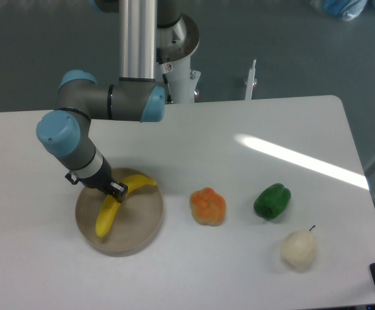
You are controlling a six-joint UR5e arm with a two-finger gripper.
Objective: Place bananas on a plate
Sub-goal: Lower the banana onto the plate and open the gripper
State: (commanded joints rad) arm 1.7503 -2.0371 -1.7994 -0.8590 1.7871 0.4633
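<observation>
A curved yellow banana (108, 212) lies across the round beige-tan plate (142, 223) at the left of the table, one end pointing to the plate's front left and the other over its far right rim. My gripper (114, 190) is down at the banana's middle. Its dark fingers sit against the fruit, and the wrist hides how wide the jaws stand.
An orange bell pepper (207, 206) sits to the right of the plate, a green bell pepper (272, 200) further right, and a whitish pear (299, 248) near the front right. The arm's base column (174, 51) rises at the table's far edge.
</observation>
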